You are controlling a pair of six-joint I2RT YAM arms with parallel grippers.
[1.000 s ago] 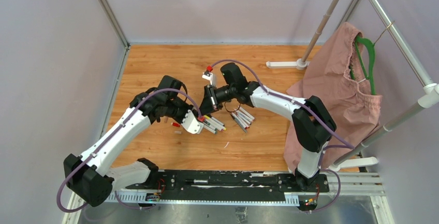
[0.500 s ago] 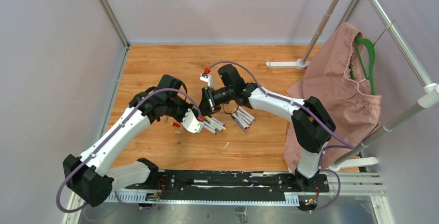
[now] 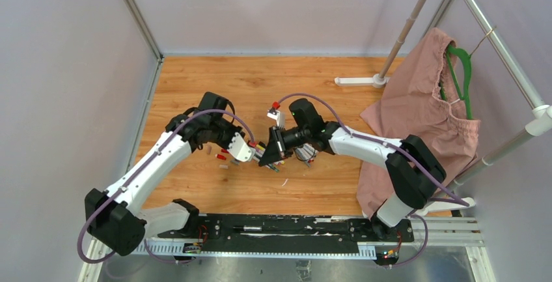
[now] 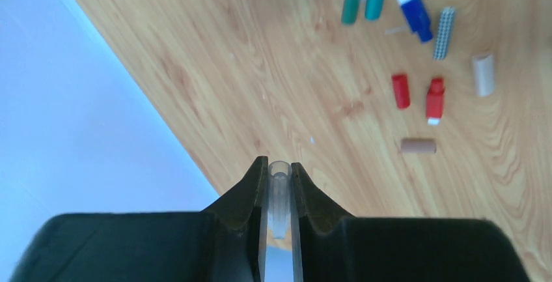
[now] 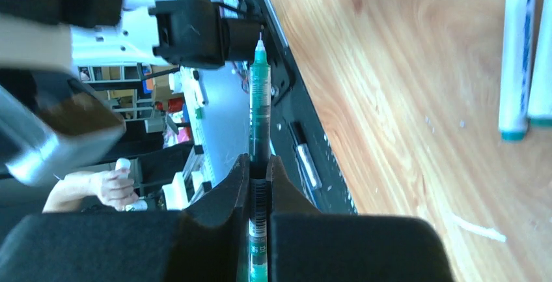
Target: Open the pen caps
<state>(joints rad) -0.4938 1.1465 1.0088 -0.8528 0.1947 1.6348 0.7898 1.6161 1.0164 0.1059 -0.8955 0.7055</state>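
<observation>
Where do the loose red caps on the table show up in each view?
Top external: the red caps lie just left of the left gripper.
Left wrist: right of centre, side by side.
Right wrist: not in it.
Shared landmark: the wooden table.

Arm shells (image 3: 151,165): white, black joints.
Cables (image 3: 301,94): purple, one per arm.
Fingers (image 4: 242,198): black, wedge-shaped.
Base rail (image 3: 286,228): black.

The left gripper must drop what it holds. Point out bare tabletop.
Bare tabletop along the back wall, left of the rack foot, and the near strip between the pens and the black base rail. Crowded: the middle, where loose caps and pens lie.
</observation>
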